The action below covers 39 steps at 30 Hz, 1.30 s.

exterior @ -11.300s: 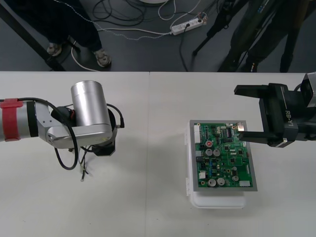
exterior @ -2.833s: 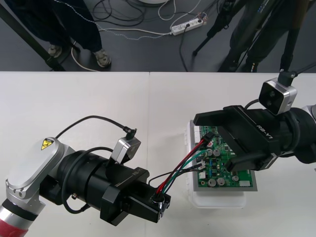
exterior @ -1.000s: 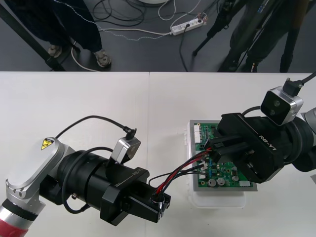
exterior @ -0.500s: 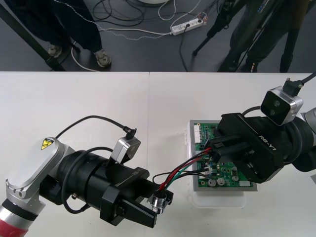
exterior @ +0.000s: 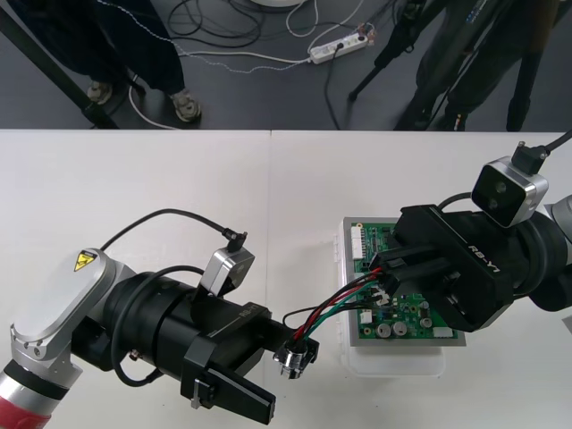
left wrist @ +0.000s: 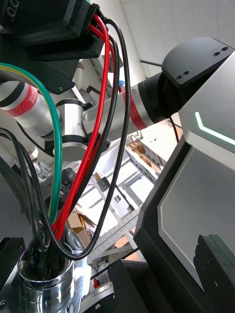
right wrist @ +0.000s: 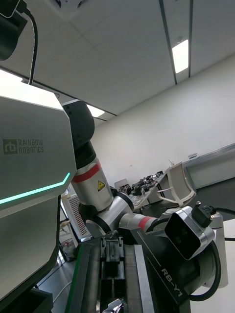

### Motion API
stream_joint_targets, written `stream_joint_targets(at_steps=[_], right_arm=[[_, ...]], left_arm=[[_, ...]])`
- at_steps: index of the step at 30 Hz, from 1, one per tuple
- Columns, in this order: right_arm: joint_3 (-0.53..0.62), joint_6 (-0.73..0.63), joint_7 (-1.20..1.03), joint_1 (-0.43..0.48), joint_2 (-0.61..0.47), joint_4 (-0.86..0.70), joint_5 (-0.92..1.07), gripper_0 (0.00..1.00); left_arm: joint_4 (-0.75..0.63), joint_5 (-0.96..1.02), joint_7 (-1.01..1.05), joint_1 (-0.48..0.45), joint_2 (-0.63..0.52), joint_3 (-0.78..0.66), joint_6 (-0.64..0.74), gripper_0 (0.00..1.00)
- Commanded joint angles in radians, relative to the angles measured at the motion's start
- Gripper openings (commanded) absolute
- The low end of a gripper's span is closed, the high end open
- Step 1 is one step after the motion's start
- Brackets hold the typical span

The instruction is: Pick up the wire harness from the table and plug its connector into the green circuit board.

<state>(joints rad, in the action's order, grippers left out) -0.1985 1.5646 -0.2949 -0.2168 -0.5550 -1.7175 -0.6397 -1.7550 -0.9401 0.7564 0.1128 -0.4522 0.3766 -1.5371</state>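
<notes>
The harness is stretched with its long axis running from near-left to far-right. Its metal socket lies between the spread fingers of the left gripper, unclamped, just left of the near-left corner of the green board. The far-right end of the wires, where the plug belongs, is clamped in the closed right gripper over the board's left part. Whether the plug is seated cannot be told. Any seating push is judged to fall to the right gripper.
</notes>
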Motion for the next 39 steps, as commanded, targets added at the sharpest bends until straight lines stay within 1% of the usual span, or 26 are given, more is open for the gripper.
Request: stream_joint_targets(at_steps=[1,12,24,39], right_arm=[[-0.012,0.006,0.034,0.011,0.004,-0.036,0.0,0.0],[-0.002,0.006,0.034,0.01,0.004,-0.036,-0.008,0.0],[0.01,0.006,0.033,0.01,0.004,-0.036,-0.014,0.0],[0.019,0.006,0.034,0.01,0.006,-0.039,-0.012,0.0]], left_arm=[[-0.038,0.017,0.026,0.025,0.001,-0.015,-0.034,1.0],[-0.038,0.015,-0.006,0.025,-0.002,-0.096,-0.034,1.0],[-0.04,0.021,-0.057,0.027,-0.045,-0.159,-0.034,1.0],[-0.038,0.057,-0.126,0.084,-0.091,-0.249,-0.034,1.0]])
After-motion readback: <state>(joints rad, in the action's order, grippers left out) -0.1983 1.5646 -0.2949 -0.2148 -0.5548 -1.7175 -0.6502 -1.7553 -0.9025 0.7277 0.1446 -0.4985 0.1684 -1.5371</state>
